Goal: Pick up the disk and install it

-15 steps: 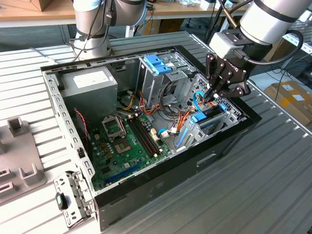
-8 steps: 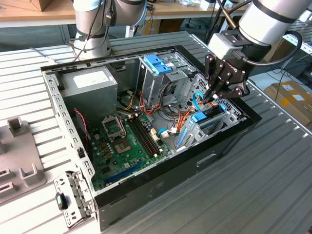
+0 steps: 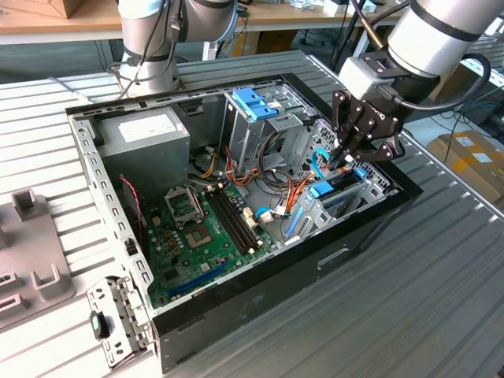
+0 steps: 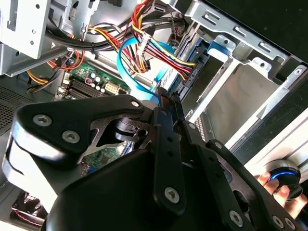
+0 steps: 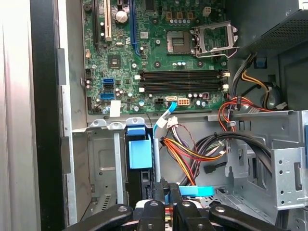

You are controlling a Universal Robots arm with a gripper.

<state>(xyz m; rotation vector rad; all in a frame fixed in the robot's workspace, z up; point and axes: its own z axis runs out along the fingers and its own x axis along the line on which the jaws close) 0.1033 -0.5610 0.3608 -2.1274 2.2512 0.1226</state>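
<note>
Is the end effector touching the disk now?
Cannot tell. In the first wrist view the end effector is close beside the disk, but neither contact nor gap shows plainly.

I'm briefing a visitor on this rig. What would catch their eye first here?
The open computer case with its green motherboard dominates the exterior view. At that view's right, the black gripper reaches into the drive bay, where the disk in its blue carrier sits beside red, yellow and orange wires.
</note>
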